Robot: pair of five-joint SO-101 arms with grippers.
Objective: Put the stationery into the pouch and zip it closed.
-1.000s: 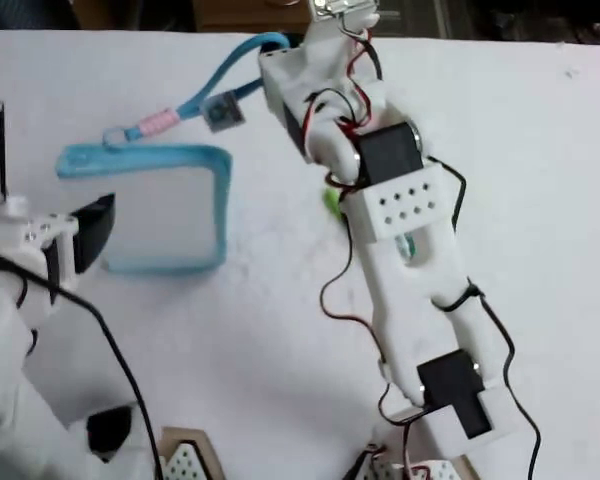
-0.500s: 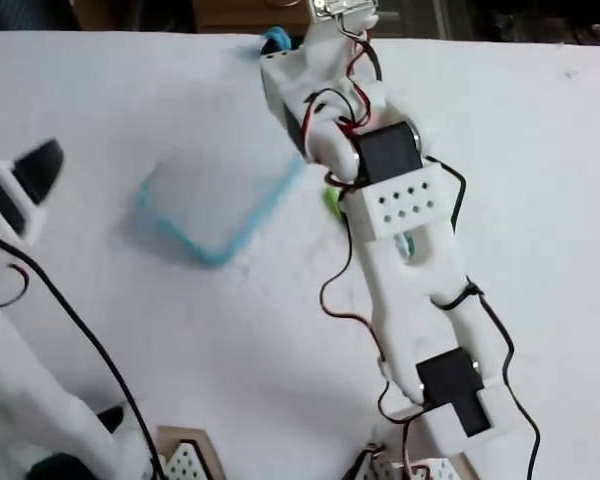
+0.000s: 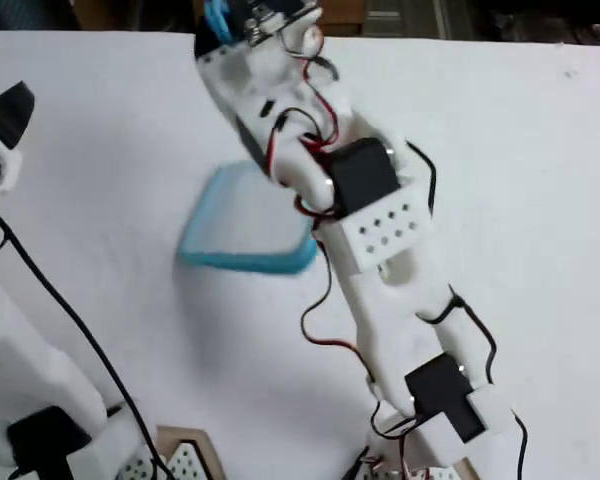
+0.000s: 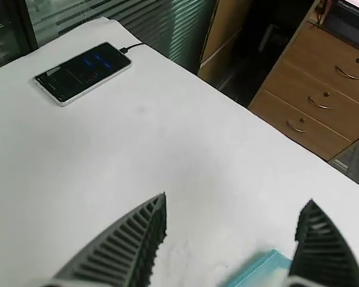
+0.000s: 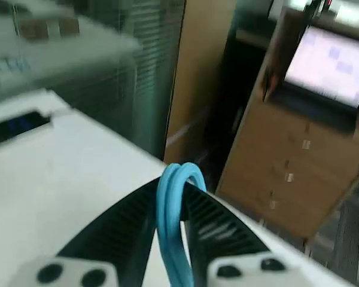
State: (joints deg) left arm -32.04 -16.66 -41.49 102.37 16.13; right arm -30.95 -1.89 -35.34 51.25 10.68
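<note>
Because the pouch (image 3: 242,222) is thin and soft, with see-through sides and a blue edge, it will likely bend and flop when pulled. It looks very light too. It hangs by its strap from the right claw, over the middle of the table (image 3: 500,150), a bit nearer the far edge, with one side tucked under the right arm.

The right claw (image 5: 175,190) is squeezed tight on the blue strap (image 5: 178,227), a doubled loop that sticks up between its two black jaws. In the high view that claw is up at the far edge of the table. A strap is a good handle for dragging. But I think it will let the pouch swing and twist, so it is a poor hold for zipping.

The left claw (image 4: 236,203) is wide open and holds nothing. It hangs over the left side of the table, and a blue corner of the pouch shows past its jaws.

For zipping, my guess is that one claw should pinch the firmer blue edge near the end of the zip while the other pulls the tab. The smooth sides may slip.

A phone (image 4: 84,72) lies by an edge of the table, well apart from the pouch.
</note>
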